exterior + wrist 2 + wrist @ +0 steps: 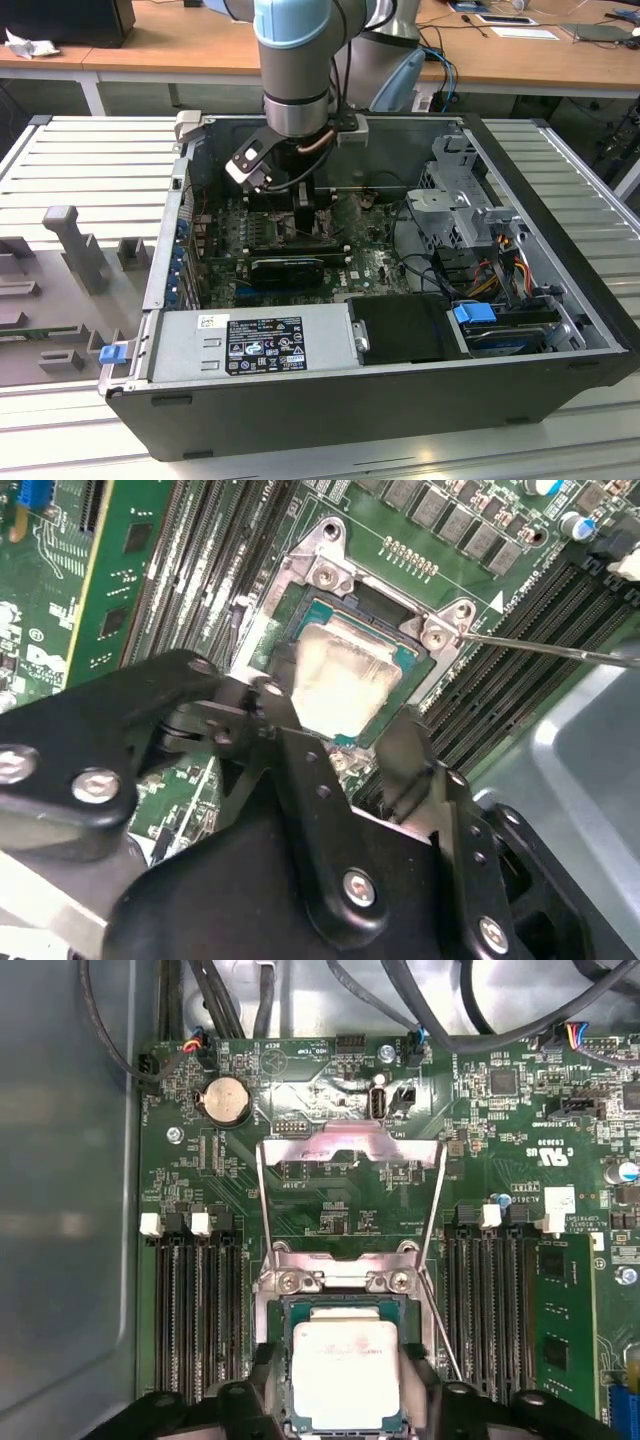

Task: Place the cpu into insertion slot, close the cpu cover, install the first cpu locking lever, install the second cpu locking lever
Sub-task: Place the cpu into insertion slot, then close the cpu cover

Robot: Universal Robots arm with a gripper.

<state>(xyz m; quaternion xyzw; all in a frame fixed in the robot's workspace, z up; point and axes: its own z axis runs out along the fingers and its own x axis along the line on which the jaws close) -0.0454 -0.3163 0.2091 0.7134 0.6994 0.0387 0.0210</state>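
The cpu (345, 1365), a pale square chip, sits between my black fingers (265, 1385) right over the insertion slot (340, 1280); I cannot tell whether it is fully seated. My gripper (345, 1395) is open around the cpu's two sides. In the second wrist view the cpu (345, 675) lies inside the silvery slot rim (325, 575), with my gripper (340, 725) around it. The cpu cover (350, 1148) is swung open and lies back on the board. Thin locking lever rods (440, 1310) (550, 648) stand free beside the slot. In the exterior view my gripper (290, 215) reaches down into the open computer case.
Long black memory slots (195, 1310) flank the socket on both sides, and a green card (560, 1330) stands in one. A coin battery (225, 1100) and cables (230, 1000) lie beyond the cover. The case holds a power supply (250, 345) and a drive cage (470, 215).
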